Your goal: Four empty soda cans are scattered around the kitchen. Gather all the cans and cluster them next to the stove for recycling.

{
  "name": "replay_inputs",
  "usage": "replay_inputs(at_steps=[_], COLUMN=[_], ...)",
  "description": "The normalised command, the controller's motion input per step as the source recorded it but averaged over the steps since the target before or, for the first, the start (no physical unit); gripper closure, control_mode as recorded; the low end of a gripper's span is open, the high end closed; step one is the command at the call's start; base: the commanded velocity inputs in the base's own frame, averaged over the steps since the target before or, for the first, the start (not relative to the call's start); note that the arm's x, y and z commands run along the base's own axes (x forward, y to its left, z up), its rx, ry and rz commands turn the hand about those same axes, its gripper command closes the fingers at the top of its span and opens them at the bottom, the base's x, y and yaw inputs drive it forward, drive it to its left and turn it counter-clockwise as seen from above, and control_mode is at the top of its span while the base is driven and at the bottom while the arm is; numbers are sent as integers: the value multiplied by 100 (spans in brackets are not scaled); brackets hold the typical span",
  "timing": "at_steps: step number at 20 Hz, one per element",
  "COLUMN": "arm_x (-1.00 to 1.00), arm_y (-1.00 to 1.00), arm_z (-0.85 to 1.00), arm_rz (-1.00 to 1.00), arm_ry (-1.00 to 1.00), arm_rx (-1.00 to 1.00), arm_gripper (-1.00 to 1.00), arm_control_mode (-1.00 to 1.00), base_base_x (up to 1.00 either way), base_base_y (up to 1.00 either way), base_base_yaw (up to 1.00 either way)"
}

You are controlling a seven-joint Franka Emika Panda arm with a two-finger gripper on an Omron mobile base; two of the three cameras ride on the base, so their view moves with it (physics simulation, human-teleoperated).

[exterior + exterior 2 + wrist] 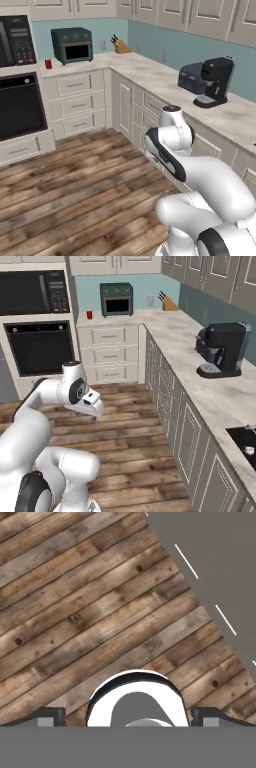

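Arm folded low over floor (75,612) | hand (128,718) open, empty, pointing down

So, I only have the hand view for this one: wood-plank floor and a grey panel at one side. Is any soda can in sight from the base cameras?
Observer: Yes, one small red soda can stands upright on the pale marble-look counter, a little apart from the dark green toaster oven.
Reviewer: Is the stove anywhere near it?
Observer: No. A corner of the flat black cooktop shows at the lower right edge of the right base view, far along the counter from that can.
Reviewer: Anything standing between them?
Observer: A black coffee maker stands on the counter run between the corner and the cooktop.
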Motion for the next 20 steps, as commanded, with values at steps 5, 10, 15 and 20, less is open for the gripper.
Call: replay_inputs(at_steps=[5, 10, 15, 20], arm_x=[0, 0, 0, 0], arm_y=[0, 0, 0, 0], arm_z=[0, 0, 0, 0], arm_rz=[0, 0, 0, 0], arm_ry=[0, 0, 0, 0], arm_rx=[0, 0, 0, 0], arm_gripper=[-100, -100, -100, -100], arm_control_mode=[100, 100, 100, 100], base_base_x=[88, 75, 71, 93], base_base_y=[6, 1, 0, -16], base_base_yaw=[15, 29, 33, 21])
